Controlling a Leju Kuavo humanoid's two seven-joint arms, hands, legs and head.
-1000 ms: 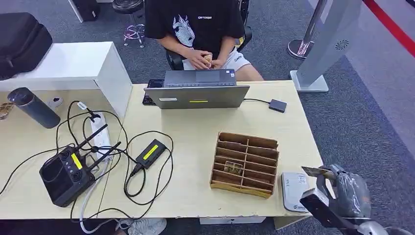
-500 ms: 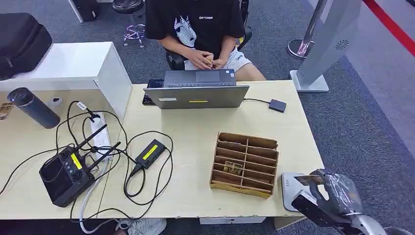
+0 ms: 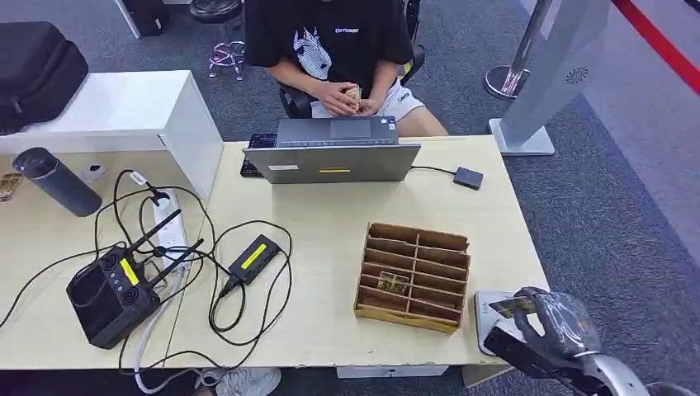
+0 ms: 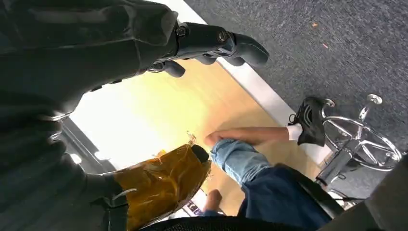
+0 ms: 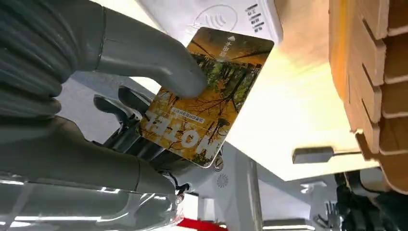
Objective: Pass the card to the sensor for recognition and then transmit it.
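The right hand (image 5: 110,96) pinches the card (image 5: 207,96) between thumb and fingers by one end, its free end poised over the white sensor (image 3: 494,318) at the tabletop (image 3: 330,231) corner, beside the wooden rack (image 3: 414,276). The card looks thin, light, stiff and glossy, so likely slippery; the grip at one end leaves the face clear for reading, but a loose pinch could let it pivot or slide. The left hand (image 4: 144,43) holds nothing, fingers apart. A person (image 3: 330,49) sits behind the laptop (image 3: 334,153).
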